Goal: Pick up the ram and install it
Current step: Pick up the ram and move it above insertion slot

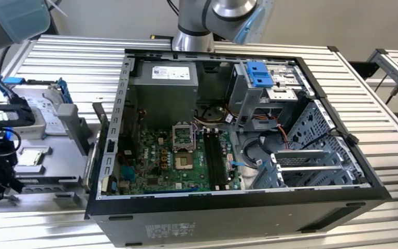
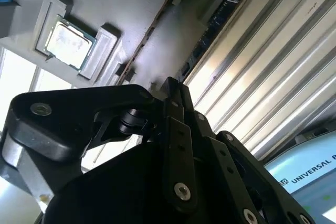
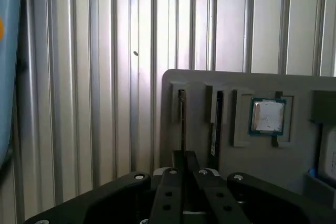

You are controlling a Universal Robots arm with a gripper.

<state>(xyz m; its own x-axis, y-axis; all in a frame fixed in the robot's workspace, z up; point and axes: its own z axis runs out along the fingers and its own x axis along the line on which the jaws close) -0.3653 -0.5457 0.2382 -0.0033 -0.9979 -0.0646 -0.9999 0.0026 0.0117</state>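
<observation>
**One gripper, closed on the ram, over the parts tray**

The gripper point(image 3: 184, 157) hangs with its two black fingers closed on the ram. Between their tips, in both wrist views, the ram point(image 3: 214, 129) stands on edge in a slot of the grey parts tray point(image 3: 199, 80). The square processor chip point(image 3: 268, 115) sits in the next recess. In the exterior view the open computer case point(image 1: 254, 207) lies to the tray's right on the ribbed table point(image 3: 79, 77).

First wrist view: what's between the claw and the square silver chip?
A long, thin dark circuit-board stick, on edge in a slot of the grey plastic tray, in the first wrist view.
</observation>
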